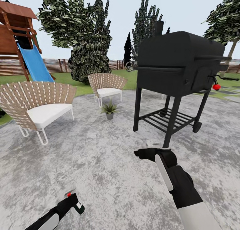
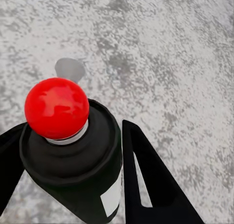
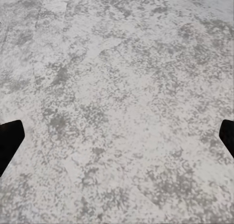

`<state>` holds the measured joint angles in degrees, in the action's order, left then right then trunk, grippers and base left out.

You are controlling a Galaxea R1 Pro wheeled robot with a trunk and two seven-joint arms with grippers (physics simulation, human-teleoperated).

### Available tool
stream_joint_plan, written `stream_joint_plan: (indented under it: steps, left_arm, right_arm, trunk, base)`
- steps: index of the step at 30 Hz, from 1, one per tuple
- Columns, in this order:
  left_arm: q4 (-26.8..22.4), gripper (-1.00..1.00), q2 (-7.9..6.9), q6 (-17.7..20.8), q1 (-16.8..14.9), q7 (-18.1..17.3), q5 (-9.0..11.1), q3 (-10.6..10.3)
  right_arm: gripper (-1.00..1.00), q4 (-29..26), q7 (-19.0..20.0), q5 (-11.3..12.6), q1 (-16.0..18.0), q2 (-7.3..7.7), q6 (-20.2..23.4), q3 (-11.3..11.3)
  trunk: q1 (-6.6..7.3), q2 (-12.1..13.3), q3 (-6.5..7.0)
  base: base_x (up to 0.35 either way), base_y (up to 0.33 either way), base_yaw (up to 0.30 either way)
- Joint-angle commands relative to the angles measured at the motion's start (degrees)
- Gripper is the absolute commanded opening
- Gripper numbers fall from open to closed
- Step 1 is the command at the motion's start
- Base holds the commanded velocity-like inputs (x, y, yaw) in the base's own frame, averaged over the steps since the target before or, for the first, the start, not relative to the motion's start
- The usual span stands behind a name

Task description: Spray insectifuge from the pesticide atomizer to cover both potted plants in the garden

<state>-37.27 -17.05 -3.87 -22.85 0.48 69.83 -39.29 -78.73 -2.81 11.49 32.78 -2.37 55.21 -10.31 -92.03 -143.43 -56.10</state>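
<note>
Left claw (image 2: 73, 185) clamped on the bottle (image 2: 78, 170) body, red knob (image 2: 56, 108) poking past the tips. Probably light, rigid, slick plastic; mid-body grip looks right. Right claw (image 1: 141, 154) spread wide, empty. Potted plant (image 1: 109, 108) well ahead.

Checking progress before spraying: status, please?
Left gripper shut on atomizer. Right gripper open. Potted plant ahead, path open; grill to right.

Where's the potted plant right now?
In the head view, the potted plant stands on the grey paving, left of the black grill and just before the farther wicker chair.
</note>
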Motion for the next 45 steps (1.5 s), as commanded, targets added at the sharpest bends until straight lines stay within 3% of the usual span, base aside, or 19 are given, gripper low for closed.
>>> stream_joint_plan:
  steps: [1,4,8,17,19,20,21,23,26,28,38,39,40,41,42,43,45]
  left_arm:
    - [0.0,-1.00,0.00,0.0,0.0,0.0,0.0,0.0]
    - [0.0,-1.00,0.00,0.0,0.0,0.0,0.0,0.0]
    - [0.0,-1.00,0.00,0.0,0.0,0.0,0.0,0.0]
    - [0.0,-1.00,0.00,0.0,0.0,0.0,0.3,0.0]
    - [0.0,-1.00,0.00,0.0,0.0,0.1,0.3,0.0]
    - [0.0,-1.00,0.00,0.0,0.0,0.1,0.4,0.0]
    - [0.0,-1.00,0.00,0.0,0.0,0.1,0.4,0.0]
    - [0.0,-1.00,0.00,0.0,0.0,0.1,0.4,0.0]
    - [0.0,-1.00,0.21,0.0,0.0,0.1,0.4,0.0]
    - [0.5,-1.00,0.77,0.0,0.0,0.1,0.3,0.0]
    - [1.1,-1.00,0.97,0.0,0.0,0.1,0.0,0.0]
    - [1.1,-1.00,1.04,0.0,0.0,0.1,0.0,0.0]
    - [1.1,-1.00,1.05,0.0,0.0,0.1,0.0,0.0]
    - [1.1,-1.00,1.05,0.0,0.0,0.1,0.0,0.0]
    - [1.1,-1.00,1.05,0.0,0.0,0.1,0.0,0.0]
    - [1.1,-1.00,1.06,0.0,0.0,0.1,0.0,0.0]
    - [1.1,-1.00,1.01,-0.1,0.0,0.1,0.0,0.0]
  right_arm:
    - [1.00,0.1,0.0,0.1,0.0,0.00,0.0,0.0]
    - [1.00,1.7,0.1,0.2,0.0,-0.01,-0.1,-0.3]
    - [1.00,3.0,0.1,0.5,0.0,0.00,-4.6,-0.2]
    - [1.00,3.5,0.2,1.0,0.0,-0.05,-9.9,-0.2]
    - [1.00,3.5,1.1,3.8,0.0,-0.02,-10.2,-0.2]
    - [1.00,4.8,4.3,6.2,0.0,-0.01,-10.3,-0.1]
    - [1.00,6.3,5.7,6.9,0.0,0.00,-10.3,0.0]
    - [1.00,9.2,6.6,7.5,0.1,-0.04,-10.9,0.0]
    - [1.00,15.0,6.6,7.7,0.4,-0.56,-18.2,0.0]
    - [1.00,16.6,7.0,7.6,0.5,-0.81,-20.2,-0.1]
    - [1.00,17.7,7.4,8.1,0.5,-1.01,-20.2,0.0]
    - [1.00,18.1,7.0,13.4,0.5,-0.85,-19.9,0.2]
    - [1.00,18.3,7.0,13.9,0.6,-0.82,-19.9,0.3]
    - [1.00,21.5,7.3,15.2,0.8,-0.97,-19.7,2.8]
    - [1.00,23.8,7.2,16.5,1.2,-1.01,-19.9,3.6]
    - [1.00,30.2,7.2,21.3,3.0,-1.05,-21.7,4.3]
    - [1.00,35.5,7.3,25.5,4.6,-1.01,-23.2,4.5]
  trunk:
    - [0.00,0.0,0.00]
    - [0.00,0.0,0.00]
    - [0.00,0.0,0.00]
    - [0.00,0.0,0.00]
    - [0.00,0.0,0.00]
    - [0.00,0.0,0.00]
    - [0.00,0.0,0.00]
    - [0.00,0.0,0.00]
    - [0.00,0.0,0.00]
    - [0.00,0.0,0.00]
    - [0.00,0.0,0.00]
    - [0.00,0.0,0.00]
    - [0.00,0.0,0.00]
    - [0.00,0.0,0.00]
    - [0.00,0.0,0.00]
    - [0.00,0.0,0.00]
    - [0.00,0.0,0.00]
  base:
    - [0.279,0.239,0.000]
    - [0.274,0.242,0.000]
    - [0.271,0.243,0.000]
    - [0.270,0.244,0.000]
    - [0.270,0.244,0.000]
    - [0.270,0.244,0.000]
    - [0.270,0.244,0.000]
    - [0.270,0.244,0.000]
    - [0.270,0.244,0.000]
    - [0.270,0.243,0.000]
    - [0.277,0.219,0.000]
    - [0.297,0.137,-0.005]
    - [0.298,0.127,-0.002]
    - [0.299,0.115,0.000]
    - [0.299,0.114,0.000]
    - [0.302,0.103,0.000]
    - [0.310,0.048,0.000]
